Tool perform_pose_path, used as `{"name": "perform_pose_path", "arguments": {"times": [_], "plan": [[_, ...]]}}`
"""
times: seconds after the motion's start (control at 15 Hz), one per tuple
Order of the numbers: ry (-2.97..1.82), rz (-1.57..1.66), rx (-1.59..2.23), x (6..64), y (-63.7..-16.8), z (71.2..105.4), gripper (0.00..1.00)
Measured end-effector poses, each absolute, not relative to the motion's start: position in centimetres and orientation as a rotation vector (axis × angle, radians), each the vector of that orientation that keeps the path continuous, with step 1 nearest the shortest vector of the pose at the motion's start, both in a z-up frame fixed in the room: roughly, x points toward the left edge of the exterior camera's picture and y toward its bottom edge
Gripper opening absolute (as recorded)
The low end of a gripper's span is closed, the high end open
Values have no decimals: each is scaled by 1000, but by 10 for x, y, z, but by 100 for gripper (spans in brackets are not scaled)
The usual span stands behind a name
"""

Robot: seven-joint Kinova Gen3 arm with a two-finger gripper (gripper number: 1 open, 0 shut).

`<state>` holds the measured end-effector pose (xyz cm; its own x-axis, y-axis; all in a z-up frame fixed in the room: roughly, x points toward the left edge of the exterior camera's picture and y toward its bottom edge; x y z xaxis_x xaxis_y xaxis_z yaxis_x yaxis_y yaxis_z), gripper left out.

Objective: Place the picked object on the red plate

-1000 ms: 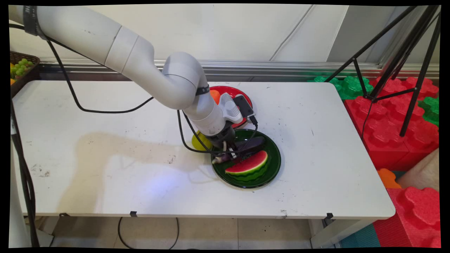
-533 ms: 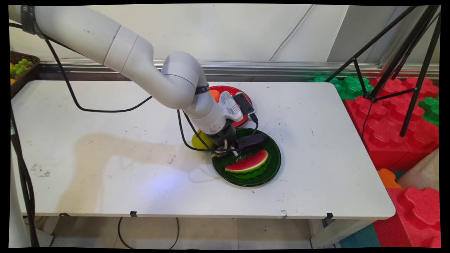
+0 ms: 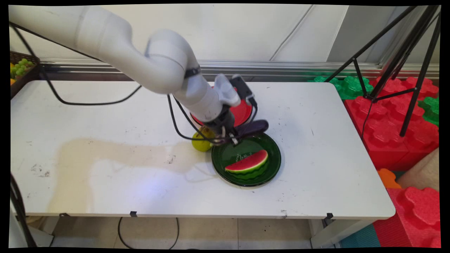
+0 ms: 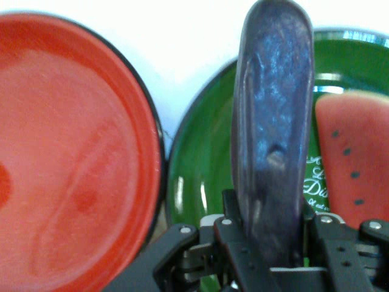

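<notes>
Eggplant up and clear of the green plate, clamped in the gripper

Nearest us, the watermelon slice lies alone on the green plate, with bare white table wide open to the near left; just above the plate's far rim the gripper hangs, its jaws pinching one end of the purple eggplant, which juts out to the right, clear of everything; this looks like the carry stage of a lift, and any set-down calls for a level lowering; a yellow-green fruit sits just left of the plate, so watch that side; farther back the red plate shows free room; the table's far edge is near.
</notes>
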<state>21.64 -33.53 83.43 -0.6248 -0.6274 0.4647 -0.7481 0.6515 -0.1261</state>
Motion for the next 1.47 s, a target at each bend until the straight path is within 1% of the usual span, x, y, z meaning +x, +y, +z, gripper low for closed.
{"name": "perform_pose_path", "arguments": {"times": [0.13,0.33,0.47,0.73,0.93,1.13,1.33,1.47], "plan": [[-2471,463,1090,220,-331,859,0],[-2456,494,1096,225,-329,888,0],[-2433,534,1120,233,-330,917,0],[-2398,594,1162,244,-339,948,0],[-2389,632,1185,253,-349,960,0],[-2395,655,1205,260,-361,964,0],[-2417,655,1230,268,-380,955,0],[-2439,641,1244,274,-393,943,0]]}}
